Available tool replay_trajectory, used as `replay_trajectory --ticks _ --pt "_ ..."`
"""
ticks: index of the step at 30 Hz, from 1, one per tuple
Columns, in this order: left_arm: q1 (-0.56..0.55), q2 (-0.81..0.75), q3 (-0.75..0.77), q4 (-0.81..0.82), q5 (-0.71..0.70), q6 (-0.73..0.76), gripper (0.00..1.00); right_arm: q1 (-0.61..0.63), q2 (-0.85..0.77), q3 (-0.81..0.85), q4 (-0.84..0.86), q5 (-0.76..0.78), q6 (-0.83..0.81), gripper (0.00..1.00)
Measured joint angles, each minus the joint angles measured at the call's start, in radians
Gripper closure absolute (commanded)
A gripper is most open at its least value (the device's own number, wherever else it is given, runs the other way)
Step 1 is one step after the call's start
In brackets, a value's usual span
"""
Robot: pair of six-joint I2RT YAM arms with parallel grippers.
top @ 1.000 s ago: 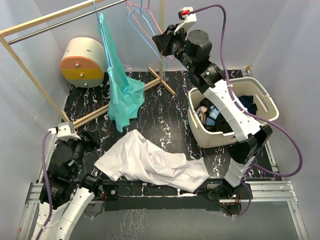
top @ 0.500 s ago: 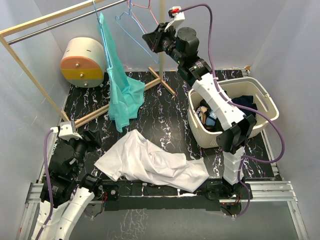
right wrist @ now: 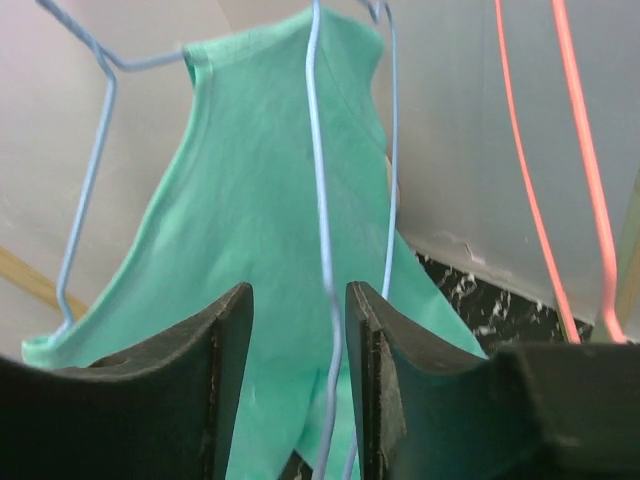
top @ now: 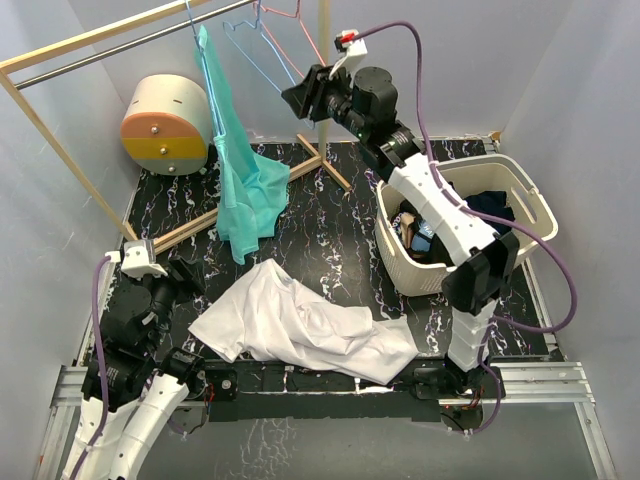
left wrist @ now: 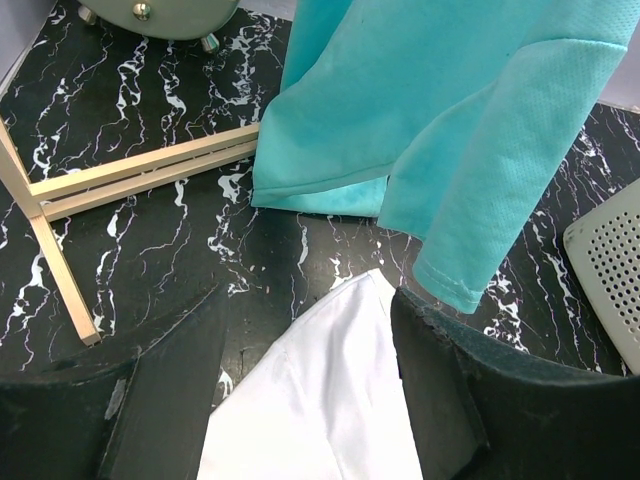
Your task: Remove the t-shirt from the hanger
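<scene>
A teal t-shirt [top: 238, 170] hangs from a hanger on the rail [top: 120, 45] at the back left, its hem touching the table. It also shows in the right wrist view [right wrist: 250, 190] and the left wrist view [left wrist: 430, 110]. My right gripper [top: 297, 97] is raised by the rail, open. A thin blue wire of an empty hanger [right wrist: 322, 250] runs between its jaws, and the teal shirt is behind it. My left gripper [top: 185, 275] is open well above the table, with a white t-shirt [left wrist: 320, 400] lying below it.
The white t-shirt [top: 300, 325] lies spread on the black marbled table at the front. An empty blue hanger [top: 255, 50] and a pink one [top: 300, 25] hang on the rail. A cream laundry basket [top: 530, 205] with clothes stands right. A cream and orange drum [top: 165, 125] sits back left. The rack's wooden base bar [left wrist: 150, 165] crosses the table.
My right gripper has moved left along the rail, and the blue hanger has swung left with it. The left arm has barely shifted.
</scene>
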Motion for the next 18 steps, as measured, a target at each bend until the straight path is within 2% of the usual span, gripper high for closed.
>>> replay_trajectory --ticks 2,4,13,18 --pt "0.0 0.0 -0.001 -0.002 0.001 0.0 0.36 0.0 -0.051 -0.084 -0.004 -0.001 -0.003 0.3" --pt "0.0 0.001 -0.001 -0.002 0.003 0.0 0.36 0.0 -0.123 -0.187 -0.007 -0.003 -0.014 0.22" --pt "0.0 0.006 -0.001 -0.002 0.008 0.0 0.36 0.0 -0.608 -0.684 -0.018 -0.05 -0.058 0.19" --pt "0.0 0.015 -0.002 -0.002 0.008 0.0 0.36 0.008 -0.829 -0.903 -0.063 -0.127 -0.063 0.27"
